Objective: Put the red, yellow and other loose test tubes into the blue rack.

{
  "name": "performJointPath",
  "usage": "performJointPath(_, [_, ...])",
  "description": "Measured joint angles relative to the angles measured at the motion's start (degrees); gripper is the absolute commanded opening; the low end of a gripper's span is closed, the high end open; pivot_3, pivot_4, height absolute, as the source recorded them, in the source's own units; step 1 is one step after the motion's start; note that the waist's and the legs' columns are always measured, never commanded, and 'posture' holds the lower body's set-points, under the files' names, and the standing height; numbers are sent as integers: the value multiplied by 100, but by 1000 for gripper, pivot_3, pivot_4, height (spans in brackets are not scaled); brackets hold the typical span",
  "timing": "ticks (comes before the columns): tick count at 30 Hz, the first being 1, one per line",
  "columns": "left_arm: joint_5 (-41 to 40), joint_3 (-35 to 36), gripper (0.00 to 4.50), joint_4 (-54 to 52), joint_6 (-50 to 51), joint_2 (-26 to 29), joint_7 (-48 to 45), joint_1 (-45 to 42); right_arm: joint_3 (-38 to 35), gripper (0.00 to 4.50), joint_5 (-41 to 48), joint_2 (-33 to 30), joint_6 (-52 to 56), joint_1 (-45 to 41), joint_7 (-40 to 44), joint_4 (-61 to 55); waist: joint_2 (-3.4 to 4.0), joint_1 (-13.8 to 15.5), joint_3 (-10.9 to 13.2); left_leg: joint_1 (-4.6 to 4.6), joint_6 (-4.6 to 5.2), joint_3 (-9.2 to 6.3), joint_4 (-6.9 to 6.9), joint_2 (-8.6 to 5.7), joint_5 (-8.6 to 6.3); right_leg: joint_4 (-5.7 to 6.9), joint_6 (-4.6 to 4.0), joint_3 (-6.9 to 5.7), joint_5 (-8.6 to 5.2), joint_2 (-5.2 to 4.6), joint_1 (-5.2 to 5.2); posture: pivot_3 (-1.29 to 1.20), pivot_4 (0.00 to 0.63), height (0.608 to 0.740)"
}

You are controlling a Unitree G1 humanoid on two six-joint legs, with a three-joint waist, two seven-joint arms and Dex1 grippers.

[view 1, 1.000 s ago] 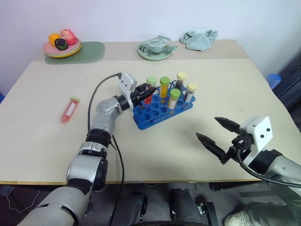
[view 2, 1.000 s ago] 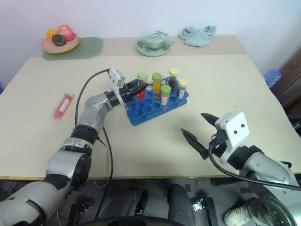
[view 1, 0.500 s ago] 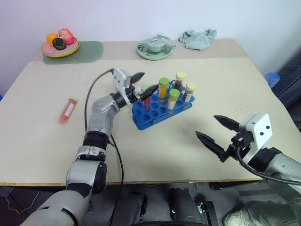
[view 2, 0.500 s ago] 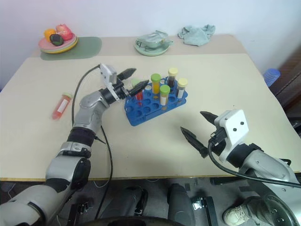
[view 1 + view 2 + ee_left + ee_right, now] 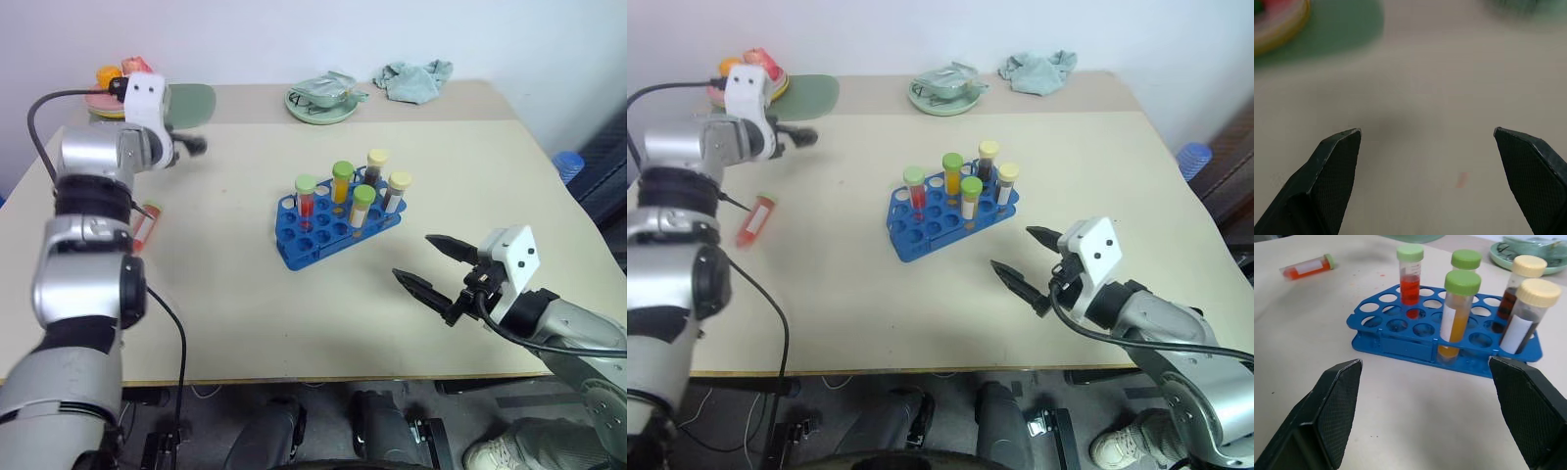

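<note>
change: left gripper (image 5: 196, 146) lets go of red tube (image 5: 306, 199) in blue rack (image 5: 338, 233), swings to upper left | fingers: we see both grippers open, empty | left: loose tube (image 5: 755, 218) on worktop (image 5: 294, 304)

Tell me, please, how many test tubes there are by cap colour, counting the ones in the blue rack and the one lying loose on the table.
Green caps: 4. Three stand in the blue rack: one red tube and two yellow-orange tubes; one red tube lies loose on the table.
Cream caps: 2, both dark brown tubes in the rack.
Total: 6 tubes.
</note>
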Motion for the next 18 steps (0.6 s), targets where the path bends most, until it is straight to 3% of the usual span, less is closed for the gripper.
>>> performJointPath(6, [673,-689,4442,1052,317,321,-581,-208,111,4226,-23,53,-5,-39,51,42,-6,-18,5,-1,-3,0,0,1,0,3,0,2,0,0,-4,0,150,740])
performJointPath(12, [974,-722,4442,1432,365,630,-598,-334,224,4226,-79,92,-11,-101,137,102,-16,4,10,-3,-3,0,1,1,-1,3,0,1,0,-2,-4,0,150,740])
performJointPath(18, [1037,-596,4442,1608,329,546,-532,-258,324,4226,-113,104,-3,-421,192,261,-16,7,10,-2,-2,0,3,1,-1,4,0,1,0,-2,-3,0,150,740])
